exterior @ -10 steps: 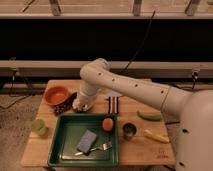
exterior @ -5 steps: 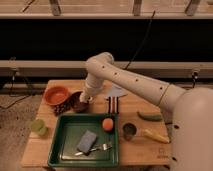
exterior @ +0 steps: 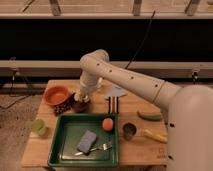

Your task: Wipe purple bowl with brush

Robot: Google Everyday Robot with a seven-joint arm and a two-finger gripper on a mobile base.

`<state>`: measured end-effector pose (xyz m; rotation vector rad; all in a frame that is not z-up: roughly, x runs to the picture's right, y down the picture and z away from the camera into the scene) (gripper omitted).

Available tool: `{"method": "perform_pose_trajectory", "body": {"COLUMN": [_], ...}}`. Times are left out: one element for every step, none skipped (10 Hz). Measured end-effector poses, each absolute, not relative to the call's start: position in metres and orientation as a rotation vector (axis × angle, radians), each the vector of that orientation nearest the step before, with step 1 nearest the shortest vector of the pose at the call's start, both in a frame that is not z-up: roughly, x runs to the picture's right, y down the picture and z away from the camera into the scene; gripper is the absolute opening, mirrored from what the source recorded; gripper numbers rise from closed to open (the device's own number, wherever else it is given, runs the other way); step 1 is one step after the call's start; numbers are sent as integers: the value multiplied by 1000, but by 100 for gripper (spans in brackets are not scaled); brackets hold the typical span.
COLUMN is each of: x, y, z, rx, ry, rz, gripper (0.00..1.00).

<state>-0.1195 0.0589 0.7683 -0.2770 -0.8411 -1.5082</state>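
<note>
1. Since a second ago my white arm (exterior: 125,77) has moved only slightly over the pale wooden table (exterior: 35,147), beside the round orange bowl (exterior: 56,94).
2. Small round dark purple bowl (exterior: 80,104): between orange bowl and green rectangular tray (exterior: 62,150).
3. My gripper (exterior: 80,97) now hangs directly over it; grip state: I cannot tell.
4. Brush: hidden here, so wiping is unconfirmed.

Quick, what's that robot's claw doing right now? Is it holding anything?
Gripper: down at the purple bowl, beside the orange bowl; whether it is open, closed or holding something cannot be told.
</note>
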Motion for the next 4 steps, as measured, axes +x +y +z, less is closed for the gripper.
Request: {"method": "perform_pose_trajectory", "body": {"x": [-123, -123, -121, -122], "y": [59, 60, 60, 60], "z": [768, 769, 769, 769], "rx": [-279, -281, -281, -281], "ry": [-859, -866, -864, -865], "rz": [-1506, -1503, -1501, -1502], "gripper": [30, 37, 41, 42]}}
